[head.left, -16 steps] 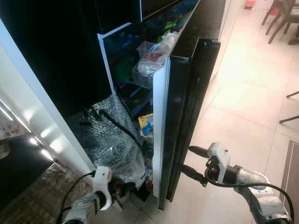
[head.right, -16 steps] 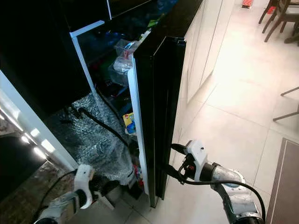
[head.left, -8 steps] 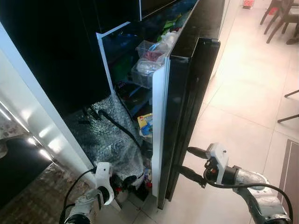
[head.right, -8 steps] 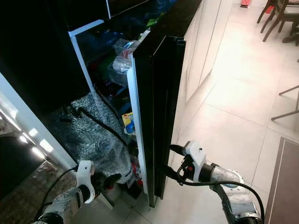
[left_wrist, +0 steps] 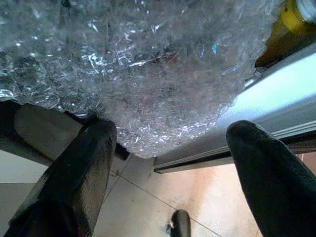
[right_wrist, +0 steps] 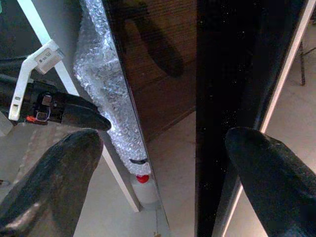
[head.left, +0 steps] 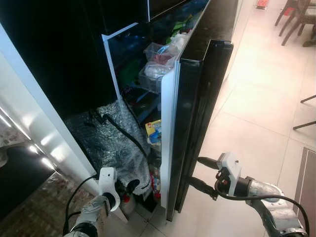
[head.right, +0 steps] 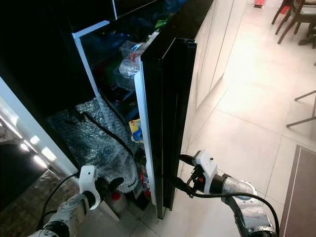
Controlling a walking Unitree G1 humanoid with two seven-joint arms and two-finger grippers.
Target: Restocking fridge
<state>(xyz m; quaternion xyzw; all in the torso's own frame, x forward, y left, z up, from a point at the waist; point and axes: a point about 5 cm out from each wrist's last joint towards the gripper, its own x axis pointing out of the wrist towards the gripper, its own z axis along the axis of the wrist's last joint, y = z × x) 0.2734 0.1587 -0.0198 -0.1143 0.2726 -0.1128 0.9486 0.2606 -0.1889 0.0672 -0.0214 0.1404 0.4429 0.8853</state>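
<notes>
The left end effector (head.right: 114, 184) has slid closer to the bubble-wrapped bundle (head.left: 116, 148), fingers spread, holding nothing. The right end effector (head.left: 196, 171), spread wide, straddles the fridge door (head.left: 195, 113) edge. The bundle sits low inside; it looks soft, light and crinkly, so pinch a loose fold.

Counting what's showing: one fridge door (head.left: 195, 118) standing open, one bubble-wrap bundle (head.left: 116, 148) sitting low in the opening, two clear plastic tubs (head.left: 159, 64) stacking on the door shelf, one yellow-blue carton (head.left: 154, 131) below them, one red-capped bottle (right_wrist: 141, 183) at floor level. Two grippers: left gripper (head.right: 114, 185), right gripper (head.left: 197, 171). Shelf contents further back blurring together, can't count.
</notes>
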